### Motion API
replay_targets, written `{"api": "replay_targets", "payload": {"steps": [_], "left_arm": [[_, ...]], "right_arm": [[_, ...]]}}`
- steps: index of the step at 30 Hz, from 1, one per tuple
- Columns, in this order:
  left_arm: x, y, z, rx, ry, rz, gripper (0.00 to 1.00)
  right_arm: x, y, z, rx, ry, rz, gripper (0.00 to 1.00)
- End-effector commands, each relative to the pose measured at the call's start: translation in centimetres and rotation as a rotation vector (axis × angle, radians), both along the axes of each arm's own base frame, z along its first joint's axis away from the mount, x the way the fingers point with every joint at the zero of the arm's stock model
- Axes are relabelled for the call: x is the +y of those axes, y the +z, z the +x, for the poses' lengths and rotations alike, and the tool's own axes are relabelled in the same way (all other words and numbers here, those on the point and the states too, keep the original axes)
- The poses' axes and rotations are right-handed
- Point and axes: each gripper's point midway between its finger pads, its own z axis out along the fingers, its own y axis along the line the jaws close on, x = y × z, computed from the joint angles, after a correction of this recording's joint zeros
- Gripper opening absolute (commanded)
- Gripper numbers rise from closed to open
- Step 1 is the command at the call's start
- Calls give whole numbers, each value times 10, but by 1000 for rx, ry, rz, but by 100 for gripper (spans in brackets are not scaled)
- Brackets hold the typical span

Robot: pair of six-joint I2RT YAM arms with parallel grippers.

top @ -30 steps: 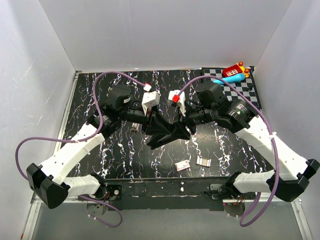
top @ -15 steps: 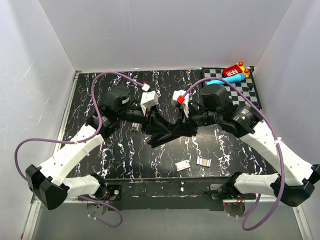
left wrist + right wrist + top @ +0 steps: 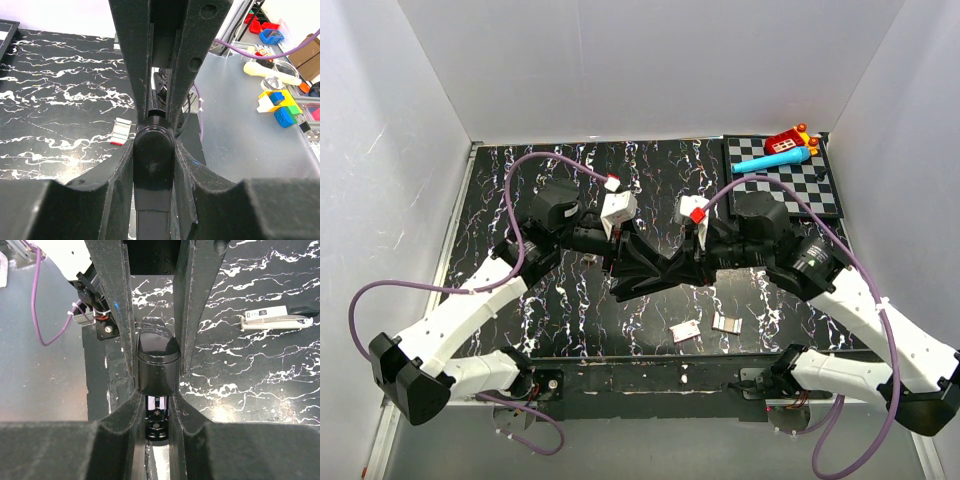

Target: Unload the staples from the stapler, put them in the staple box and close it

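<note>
Top external view: the black marbled desk (image 3: pixel 570 320) is seen with both arms bent inward, so that their end effectors meet tip to tip, left of the checkered board (image 3: pixel 810 185) and nearer the arm bases than it. Furthest left of the board, a small pale bar (image 3: pixel 272 319) with a dark end is laid flat on the desk.

Next, the left end effector (image 3: pixel 154 145) is shown clamped on the stapler (image 3: pixel 154 160). In the left wrist view the stapler's glossy, dark, rounded end is pinched between both fingers. The stapler is held between the two end effectors, well left of the board, and is hidden from above by the fingers.

In the right wrist view the right end effector (image 3: pixel 155 396) is seen closed against the sides of the stapler just behind that dark end, where a dark inner mechanism and a thin silver strip are exposed.

Closer to the board, yet nearer the arm bases than it, a red-and-white box (image 3: pixel 684 330) and a silver ribbed piece (image 3: pixel 727 322) are laid side by side, apart. On the board's far edge a blue tube (image 3: pixel 775 159) and a red toy (image 3: pixel 786 141) are rested close together.
</note>
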Motion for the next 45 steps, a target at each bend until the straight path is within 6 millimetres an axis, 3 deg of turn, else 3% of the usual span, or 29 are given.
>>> {"api": "replay_targets", "payload": {"steps": [1, 14, 24, 36, 41, 45], "left_arm": [[15, 56, -15, -150, 4, -157, 0], [20, 65, -10, -190, 74, -202, 0], [24, 71, -6, -217, 117, -231, 0], [19, 64, -5, -190, 84, -209, 0], [18, 61, -3, -185, 88, -202, 0], [16, 59, 3, -184, 107, -195, 0]], "right_arm": [[-12, -24, -8, 49, -30, -34, 1], [-25, -57, -20, 110, -68, -41, 1], [-29, -68, -26, 146, -70, -49, 1], [-16, -44, -14, 129, -85, 2, 1], [-12, -30, -11, 125, -87, 11, 22], [-15, -21, -10, 100, -90, 14, 30]]}}
